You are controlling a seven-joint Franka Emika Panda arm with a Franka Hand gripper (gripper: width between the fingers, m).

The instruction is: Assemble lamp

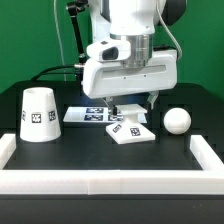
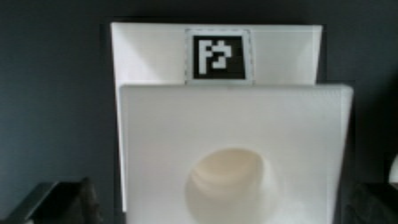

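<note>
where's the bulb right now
In the exterior view the bulb sits on the table toward that view's right, apart from the square base beneath the pincer.

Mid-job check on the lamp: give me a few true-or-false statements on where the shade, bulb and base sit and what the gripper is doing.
1. The shade stands upright on the exterior view's left, apart from the base. True.
2. The bulb is seated in the base's socket. False: it lies on the table at the exterior view's right, and the socket is empty.
3. The gripper is low over the base. True.
4. The gripper holds the shade. False: it appears open over the base, gripping nothing.
</note>
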